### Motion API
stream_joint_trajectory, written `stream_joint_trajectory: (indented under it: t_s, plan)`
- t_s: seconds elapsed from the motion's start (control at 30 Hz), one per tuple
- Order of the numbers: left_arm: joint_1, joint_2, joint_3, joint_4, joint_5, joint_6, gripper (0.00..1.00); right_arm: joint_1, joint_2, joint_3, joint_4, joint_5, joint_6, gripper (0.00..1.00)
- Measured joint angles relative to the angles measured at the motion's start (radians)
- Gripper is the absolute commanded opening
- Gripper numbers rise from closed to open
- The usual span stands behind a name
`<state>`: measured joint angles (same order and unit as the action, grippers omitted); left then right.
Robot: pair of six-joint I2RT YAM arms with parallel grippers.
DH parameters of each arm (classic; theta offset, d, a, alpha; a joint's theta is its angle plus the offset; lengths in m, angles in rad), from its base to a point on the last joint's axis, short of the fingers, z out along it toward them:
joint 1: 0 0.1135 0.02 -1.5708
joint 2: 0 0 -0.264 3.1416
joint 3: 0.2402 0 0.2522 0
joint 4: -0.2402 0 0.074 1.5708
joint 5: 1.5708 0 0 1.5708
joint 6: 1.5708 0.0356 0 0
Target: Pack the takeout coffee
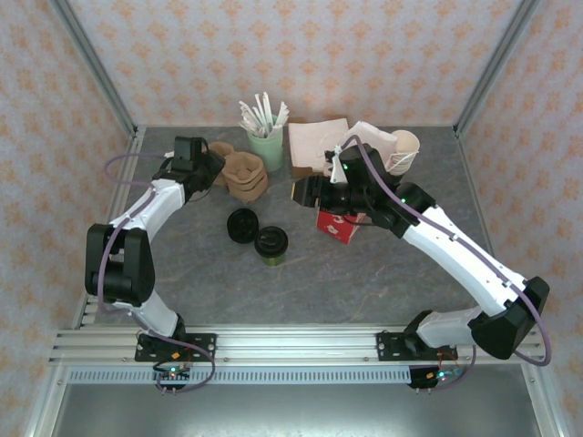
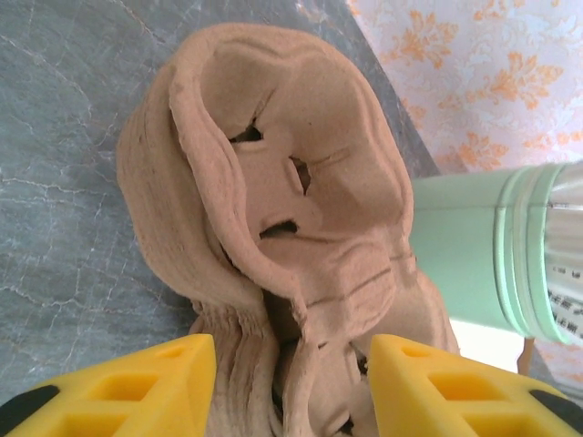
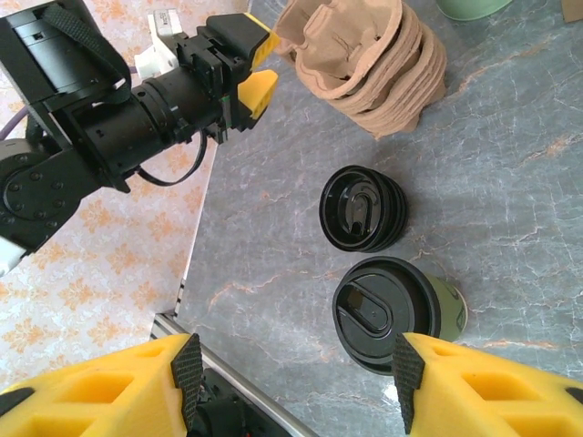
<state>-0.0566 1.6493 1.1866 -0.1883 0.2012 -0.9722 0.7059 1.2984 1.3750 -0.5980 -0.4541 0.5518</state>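
The takeout coffee (image 1: pixel 271 244) (image 3: pixel 387 314), a dark green cup under a black lid, stands upright mid-table. My right gripper (image 1: pixel 305 191) (image 3: pixel 296 382) hovers open above the table, and the cup appears close to its right finger. The red-and-white bag (image 1: pixel 342 225) lies under the right arm. My left gripper (image 1: pixel 214 164) (image 2: pixel 291 382) (image 3: pixel 260 68) is at the brown pulp cup carriers (image 1: pixel 246 175) (image 2: pixel 273 200) (image 3: pixel 373 64). Its yellow fingers stand apart on either side of the stack's near edge; I cannot tell whether they touch it.
A low stack of black lids (image 1: pixel 242 225) (image 3: pixel 363 208) sits just left of the coffee. At the back stand a mint-green holder of utensils (image 1: pixel 267 146) (image 2: pixel 474 246), pale napkins (image 1: pixel 317 141) and stacked cream cups (image 1: pixel 401 150). The table's left edge (image 3: pixel 196 264) borders the wall.
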Motion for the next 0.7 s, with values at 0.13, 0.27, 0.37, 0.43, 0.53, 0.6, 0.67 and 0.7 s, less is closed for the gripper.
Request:
stream_joint_trajectory:
  t_s: [0.13, 0.27, 0.37, 0.43, 0.53, 0.6, 0.67, 0.7]
  plan:
    - [0.019, 0.030, 0.011, 0.009, 0.000, -0.012, 0.46, 0.000, 0.000, 0.011, -0.010, -0.002, -0.007, 0.60]
    - [0.034, 0.048, 0.015, 0.017, 0.000, -0.025, 0.46, 0.000, 0.000, 0.015, -0.014, -0.003, -0.008, 0.60]
    - [0.039, 0.063, 0.029, 0.023, 0.000, -0.027, 0.44, 0.000, 0.000, 0.015, -0.016, -0.003, -0.008, 0.60]
    - [0.040, 0.073, 0.037, 0.027, 0.000, -0.031, 0.43, 0.000, 0.000, 0.015, -0.016, -0.004, -0.008, 0.60]
    - [0.042, 0.094, 0.051, 0.029, 0.000, -0.034, 0.39, 0.000, 0.000, 0.015, -0.016, -0.007, -0.008, 0.60]
    - [0.045, 0.114, 0.063, 0.034, 0.000, -0.037, 0.36, 0.000, 0.000, 0.015, -0.017, -0.008, -0.008, 0.60]
    - [0.051, 0.128, 0.066, 0.040, 0.000, -0.044, 0.33, 0.000, 0.000, 0.015, -0.020, -0.010, -0.008, 0.60]
    - [0.051, 0.134, 0.068, 0.040, 0.000, -0.048, 0.32, 0.000, -0.001, 0.015, -0.023, -0.010, -0.008, 0.60]
